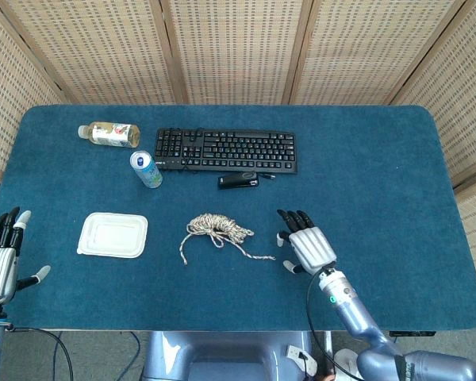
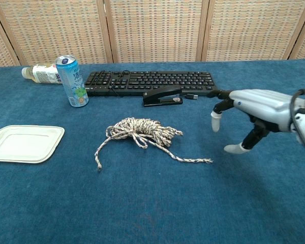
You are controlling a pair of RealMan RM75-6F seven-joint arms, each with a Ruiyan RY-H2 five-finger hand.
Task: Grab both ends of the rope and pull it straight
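Note:
A speckled beige rope (image 1: 218,230) (image 2: 142,130) lies bunched in a loose coil at the table's middle. One end (image 2: 98,166) trails toward the front left, the other end (image 2: 208,161) toward the right. My right hand (image 1: 308,247) (image 2: 254,112) hovers open, palm down with fingers spread, just right of the rope's right end and not touching it. My left hand (image 1: 0,254) is open at the table's left front edge, far from the rope, and appears only in the head view.
A white lidded tray (image 1: 113,234) sits left of the rope. Behind the rope lie a black stapler (image 1: 238,181) and a black keyboard (image 1: 225,150). A blue can (image 1: 146,169) stands by a bottle (image 1: 109,133) lying at the back left.

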